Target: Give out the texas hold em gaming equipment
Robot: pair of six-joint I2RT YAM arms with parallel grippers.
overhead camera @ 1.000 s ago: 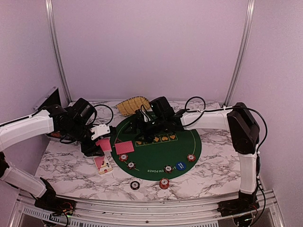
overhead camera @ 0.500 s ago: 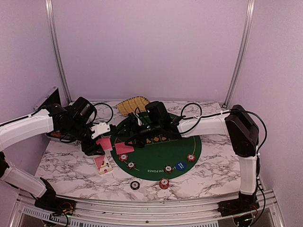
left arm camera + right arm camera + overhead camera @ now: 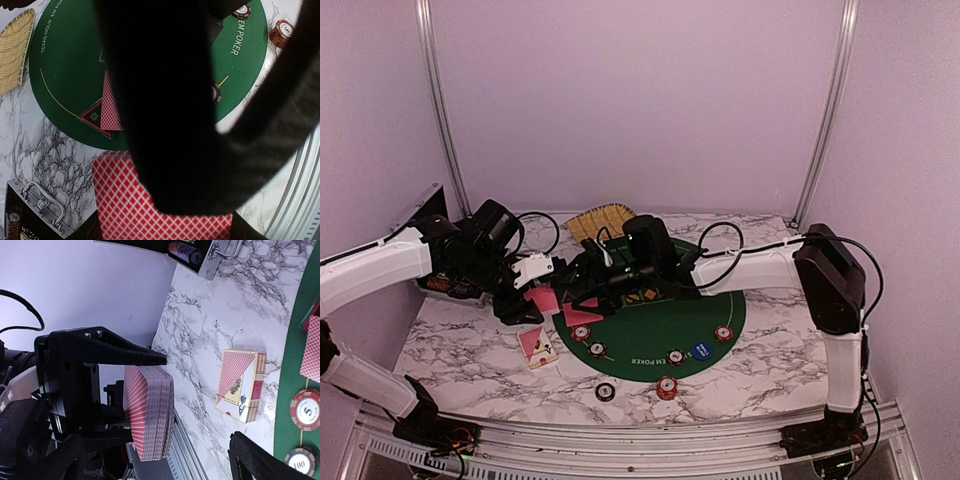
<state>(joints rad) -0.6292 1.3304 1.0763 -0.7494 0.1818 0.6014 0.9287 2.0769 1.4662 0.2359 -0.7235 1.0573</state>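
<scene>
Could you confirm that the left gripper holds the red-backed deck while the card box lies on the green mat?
Not quite: the card box lies on the marble table, just off the green mat's edge, as the right wrist view shows. The left gripper does hold the red-backed deck.

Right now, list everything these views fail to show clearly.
Left wrist view: a dark blurred shape blocks the middle of the green mat; whatever lies there is hidden.
Right wrist view: the deck shows backs and edges only; faces and count unknown.
Right wrist view: the black case is cut off by the top edge.
Top view: chip markings too small.
</scene>
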